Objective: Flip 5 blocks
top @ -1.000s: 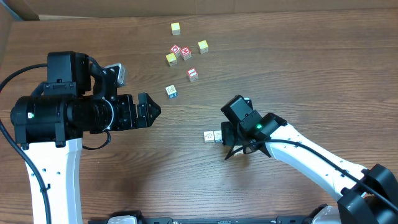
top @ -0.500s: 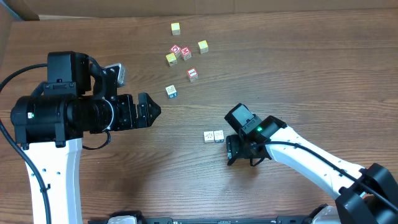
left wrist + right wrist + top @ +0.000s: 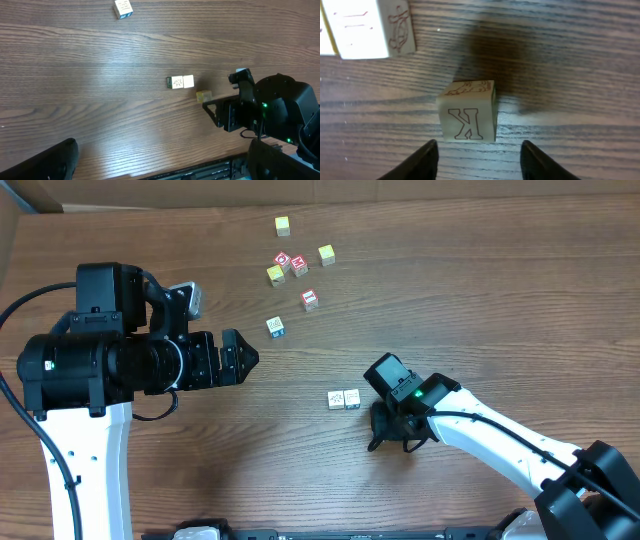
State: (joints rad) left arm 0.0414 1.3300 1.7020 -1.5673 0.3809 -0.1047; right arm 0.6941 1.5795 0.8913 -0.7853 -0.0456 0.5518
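Note:
A pale block printed with a K [image 3: 468,116] lies on the table just ahead of my right gripper [image 3: 482,161]. The jaws are open and nothing is between the fingertips. The left wrist view shows this block [image 3: 203,96] beside the right gripper [image 3: 225,111]. Two pale blocks [image 3: 344,398] sit side by side left of the right gripper [image 3: 390,432]. Farther back are a pale block with a blue side [image 3: 275,327] and a red-bordered white block [image 3: 310,299]. My left gripper [image 3: 240,358] hovers open at the left, well away from every block.
Behind the task blocks lie two red-faced cubes [image 3: 291,264] and three yellow-faced cubes [image 3: 275,275], [image 3: 326,254], [image 3: 283,224]. Open table lies under the left gripper [image 3: 165,167].
My right gripper has pulled back from the pair of pale blocks toward the front edge, and its jaws have narrowed. The left arm has not moved.

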